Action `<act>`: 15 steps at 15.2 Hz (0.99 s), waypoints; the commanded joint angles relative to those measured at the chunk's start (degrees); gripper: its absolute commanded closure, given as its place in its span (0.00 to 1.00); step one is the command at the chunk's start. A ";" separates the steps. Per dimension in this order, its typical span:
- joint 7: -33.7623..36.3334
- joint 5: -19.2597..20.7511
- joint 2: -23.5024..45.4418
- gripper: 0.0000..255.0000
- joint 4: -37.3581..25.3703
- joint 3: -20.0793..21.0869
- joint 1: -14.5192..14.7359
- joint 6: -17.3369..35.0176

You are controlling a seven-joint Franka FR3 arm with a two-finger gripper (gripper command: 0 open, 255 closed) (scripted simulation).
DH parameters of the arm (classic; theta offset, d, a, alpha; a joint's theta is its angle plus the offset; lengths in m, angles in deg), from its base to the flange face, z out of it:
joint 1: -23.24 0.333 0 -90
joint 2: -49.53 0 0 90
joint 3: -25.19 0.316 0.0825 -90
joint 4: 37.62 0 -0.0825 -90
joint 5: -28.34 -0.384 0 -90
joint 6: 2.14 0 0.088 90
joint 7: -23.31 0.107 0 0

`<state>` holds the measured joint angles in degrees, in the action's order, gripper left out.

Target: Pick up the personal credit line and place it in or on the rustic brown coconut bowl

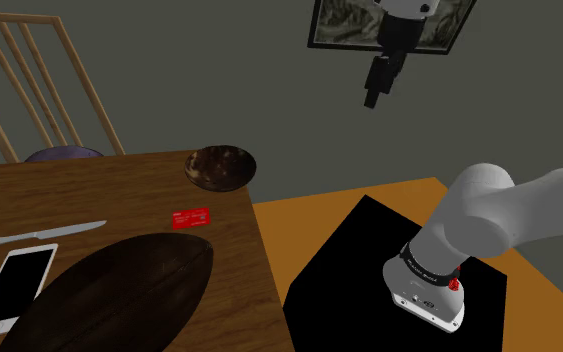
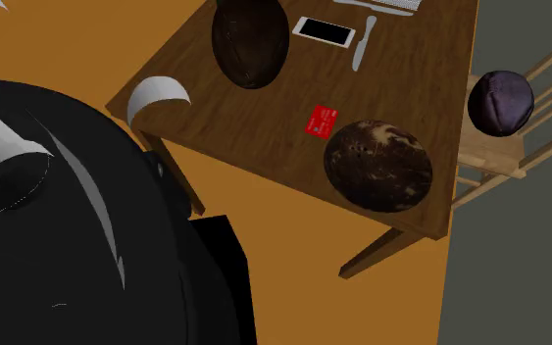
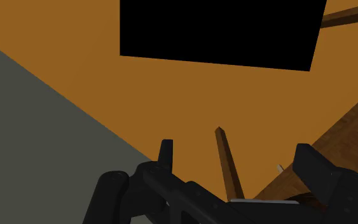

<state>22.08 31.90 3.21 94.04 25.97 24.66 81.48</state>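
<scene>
The red card (image 1: 191, 217) is lying flat near the tabletop (image 1: 119, 190) edge, beside the brown bowl (image 1: 221, 166) at its corner. The gripper (image 3: 234, 149) is being held spread, seemingly high, ready for descent.

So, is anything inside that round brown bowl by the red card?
Nothing: the brown bowl shows a bare, mottled inside. The red card lies on the table beside it, apart. The patch of table under the bowl is covered.
</scene>
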 commanded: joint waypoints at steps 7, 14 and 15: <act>-3.73 -2.92 2.16 0.00 7.92 -0.17 3.76 14.94; -8.99 -6.78 8.47 0.00 13.78 0.00 8.75 32.75; -9.85 -7.40 9.69 0.00 14.30 0.04 9.52 35.29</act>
<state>13.25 25.11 11.96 107.33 26.08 33.43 113.79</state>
